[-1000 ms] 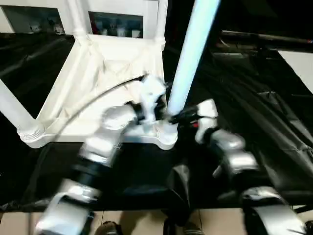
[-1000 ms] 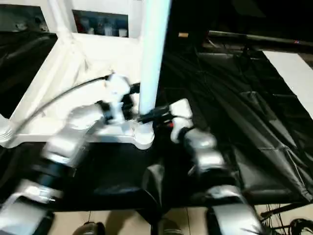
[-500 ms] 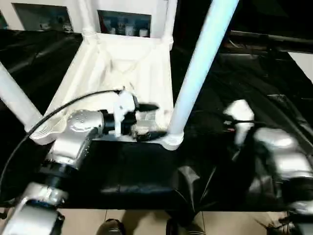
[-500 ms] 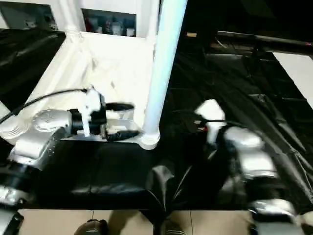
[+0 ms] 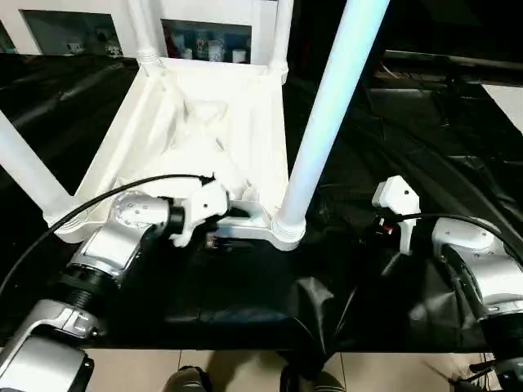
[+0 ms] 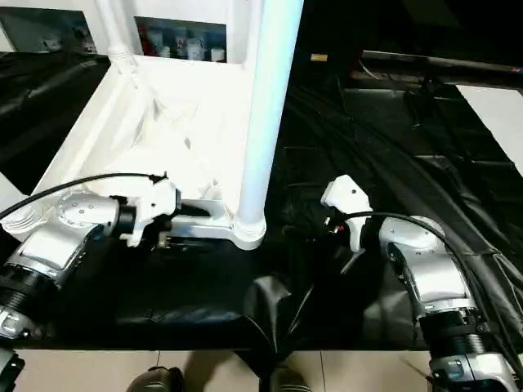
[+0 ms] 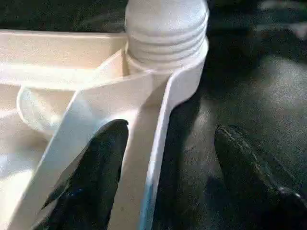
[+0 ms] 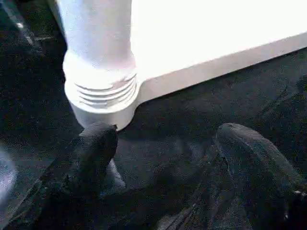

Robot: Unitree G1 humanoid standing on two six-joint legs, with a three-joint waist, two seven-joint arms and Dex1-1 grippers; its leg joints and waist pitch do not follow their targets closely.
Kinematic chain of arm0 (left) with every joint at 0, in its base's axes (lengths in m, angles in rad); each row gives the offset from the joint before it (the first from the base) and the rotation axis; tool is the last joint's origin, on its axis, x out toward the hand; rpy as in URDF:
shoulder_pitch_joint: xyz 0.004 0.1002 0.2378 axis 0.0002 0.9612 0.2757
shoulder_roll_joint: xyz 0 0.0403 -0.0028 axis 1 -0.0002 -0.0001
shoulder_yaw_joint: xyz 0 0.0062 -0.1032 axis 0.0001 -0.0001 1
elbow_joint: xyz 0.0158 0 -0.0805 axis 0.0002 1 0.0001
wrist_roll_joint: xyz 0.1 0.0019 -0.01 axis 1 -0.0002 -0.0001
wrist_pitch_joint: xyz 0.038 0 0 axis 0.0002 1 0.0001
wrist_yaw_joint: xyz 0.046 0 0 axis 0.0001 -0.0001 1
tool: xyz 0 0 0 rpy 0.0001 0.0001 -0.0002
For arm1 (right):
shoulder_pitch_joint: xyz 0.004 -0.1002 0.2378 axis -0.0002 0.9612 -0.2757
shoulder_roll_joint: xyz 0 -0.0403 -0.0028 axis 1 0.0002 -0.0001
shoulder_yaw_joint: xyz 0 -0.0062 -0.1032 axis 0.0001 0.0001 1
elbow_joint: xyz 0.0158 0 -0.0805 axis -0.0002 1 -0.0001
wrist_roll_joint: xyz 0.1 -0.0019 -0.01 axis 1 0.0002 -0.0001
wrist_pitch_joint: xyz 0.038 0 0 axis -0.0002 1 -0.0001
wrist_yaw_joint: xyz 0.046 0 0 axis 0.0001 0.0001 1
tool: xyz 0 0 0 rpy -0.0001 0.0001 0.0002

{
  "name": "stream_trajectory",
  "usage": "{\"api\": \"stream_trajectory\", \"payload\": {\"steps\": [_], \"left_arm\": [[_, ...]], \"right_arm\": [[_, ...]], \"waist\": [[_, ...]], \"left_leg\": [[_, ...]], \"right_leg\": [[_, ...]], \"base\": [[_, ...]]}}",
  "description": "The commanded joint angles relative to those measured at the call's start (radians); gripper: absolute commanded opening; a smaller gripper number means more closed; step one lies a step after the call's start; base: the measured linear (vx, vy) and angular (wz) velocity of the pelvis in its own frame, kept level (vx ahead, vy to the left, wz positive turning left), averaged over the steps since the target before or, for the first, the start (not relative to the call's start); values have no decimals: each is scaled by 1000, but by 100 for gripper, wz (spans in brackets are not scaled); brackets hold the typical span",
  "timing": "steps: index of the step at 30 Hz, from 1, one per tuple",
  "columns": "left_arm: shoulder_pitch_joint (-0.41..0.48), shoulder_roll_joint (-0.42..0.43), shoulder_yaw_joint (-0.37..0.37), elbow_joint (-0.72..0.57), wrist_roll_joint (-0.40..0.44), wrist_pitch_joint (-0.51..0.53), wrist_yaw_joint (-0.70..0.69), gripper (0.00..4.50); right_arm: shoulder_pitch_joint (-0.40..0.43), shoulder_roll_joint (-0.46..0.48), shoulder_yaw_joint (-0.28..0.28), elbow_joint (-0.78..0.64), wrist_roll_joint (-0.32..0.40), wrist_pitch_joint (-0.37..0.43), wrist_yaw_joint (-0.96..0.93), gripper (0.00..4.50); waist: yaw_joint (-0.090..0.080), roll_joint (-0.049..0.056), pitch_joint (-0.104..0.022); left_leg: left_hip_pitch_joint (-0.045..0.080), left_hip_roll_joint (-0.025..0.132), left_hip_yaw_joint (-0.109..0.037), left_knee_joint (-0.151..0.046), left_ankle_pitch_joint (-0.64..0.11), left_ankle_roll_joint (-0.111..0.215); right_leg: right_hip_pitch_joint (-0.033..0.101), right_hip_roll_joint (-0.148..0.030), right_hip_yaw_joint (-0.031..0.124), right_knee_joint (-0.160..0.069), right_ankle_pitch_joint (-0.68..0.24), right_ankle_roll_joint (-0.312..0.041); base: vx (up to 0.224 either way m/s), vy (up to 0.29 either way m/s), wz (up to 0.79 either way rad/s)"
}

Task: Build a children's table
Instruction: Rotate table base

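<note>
Black plastic sheet point(image 5: 425, 147) covers the whole work surface, wrinkled, with a raised fold near the front edge. White board point(image 6: 498, 122) lies flat at the far right on the sheet.

Children's table point(image 5: 196, 139) lies upside down on the sheet, left of centre, ribbed underside facing up. Four legs stand in the corner sockets, pointing up: near-right leg point(image 5: 327, 114) is the tallest in view, seated in its ringed socket point(image 7: 165, 38) at the front right corner; near-left leg point(image 5: 24, 175) leans out at the left edge; two far legs point(image 5: 143, 33) stand at the back corners.

Left silver forearm point(image 5: 122, 237) comes in from the lower left, cable looping over it. Left tool point(image 7: 165, 158) sits at the table's front edge, just left of the near-right socket. Its fingers are spread either side of the front rim wall: one finger point(image 7: 96, 172) over the ribbed inside, the other on the sheet outside. Cannot tell if either finger touches the rim.

Right forearm point(image 6: 425, 278) comes in from the lower right. Right tool point(image 8: 163, 158) hangs over the sheet, to the right of the near-right socket and clear of it, fingers half open, nothing between them.

Shoes point(image 5: 184, 380) show at the bottom edge, on the tan floor.
</note>
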Motion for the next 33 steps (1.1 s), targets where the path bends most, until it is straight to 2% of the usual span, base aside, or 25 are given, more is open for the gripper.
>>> {"api": "stream_trajectory", "payload": {"steps": [1,6,9,11,12,15,16,18,19,21,26,27,30,31,33], "left_arm": [[-35,2,-13,34,32,-31,14,292],[-86,-7,-29,105,55,-58,-3,253],[-117,-24,-27,156,54,-67,-37,225],[-125,-27,-28,173,56,-71,-47,217],[-137,-26,-36,197,67,-80,-60,210],[-151,-26,-42,225,80,-97,-67,180],[-159,-25,-45,238,85,-102,-73,172],[-173,-21,-52,256,90,-104,-96,160],[-174,-20,-54,256,92,-102,-103,138],[-177,-20,-53,263,95,-104,-101,129],[-176,-11,-61,300,117,-122,-117,83],[-178,-10,-60,309,124,-128,-114,75],[-180,-9,-62,329,136,-142,-108,54],[-182,-10,-63,335,139,-145,-106,47],[-182,-9,-65,336,141,-144,-106,40]], "right_arm": [[15,-20,7,-37,7,27,12,378],[42,-47,27,-96,24,73,60,378],[56,-67,37,-122,37,88,84,378],[58,-69,38,-126,37,90,86,378],[61,-72,39,-134,38,93,88,378],[63,-75,39,-143,37,97,89,378],[63,-77,37,-149,39,102,90,378],[63,-82,33,-162,44,115,92,378],[64,-84,33,-164,46,117,93,378],[65,-86,35,-167,51,119,95,378],[63,-61,48,-181,86,135,113,378],[57,-47,53,-174,89,135,110,378],[38,10,84,-144,80,115,88,378],[34,23,93,-136,76,107,81,378],[30,34,97,-129,74,104,75,378]], "waist": [[0,13,-85],[0,11,-86],[0,15,-85],[-1,13,-85],[0,16,-84],[0,13,-85],[0,21,-86],[0,18,-86],[1,21,-88],[2,20,-87],[1,21,-87],[1,25,-88],[-4,23,-87],[-2,24,-88],[0,27,-89]], "left_leg": [[23,31,-16,-66,-209,40],[24,32,-17,-65,-206,43],[23,30,-16,-63,-201,53],[22,31,-16,-64,-207,51],[23,32,-17,-64,-213,48],[23,32,-18,-65,-212,46],[26,32,-17,-64,-212,46],[24,31,-17,-64,-210,47],[25,32,-17,-64,-206,47],[23,31,-16,-63,-203,49],[22,32,-18,-64,-214,52],[23,32,-18,-63,-216,51],[19,29,-19,-65,-224,42],[25,32,-19,-65,-234,35],[26,32,-18,-65,-232,32]], "right_leg": [[60,-59,35,-69,-197,-235],[62,-60,35,-68,-191,-234],[62,-61,35,-69,-179,-245],[63,-62,35,-69,-184,-247],[62,-63,35,-70,-199,-247],[63,-62,35,-70,-199,-242],[61,-62,35,-72,-190,-248],[63,-60,35,-70,-178,-254],[64,-61,35,-68,-165,-258],[65,-62,35,-67,-152,-266],[66,-63,33,-70,-190,-258],[65,-64,34,-71,-197,-257],[64,-64,32,-74,-232,-247],[61,-65,33,-76,-257,-238],[59,-66,35,-76,-258,-239]], "base": [[0,0,0],[0,0,0],[0,0,0],[0,0,0],[0,0,0],[0,0,0],[0,0,0],[0,0,0],[0,0,0],[0,0,0],[0,0,0],[0,0,0],[0,0,0],[0,0,0],[0,0,0]]}}
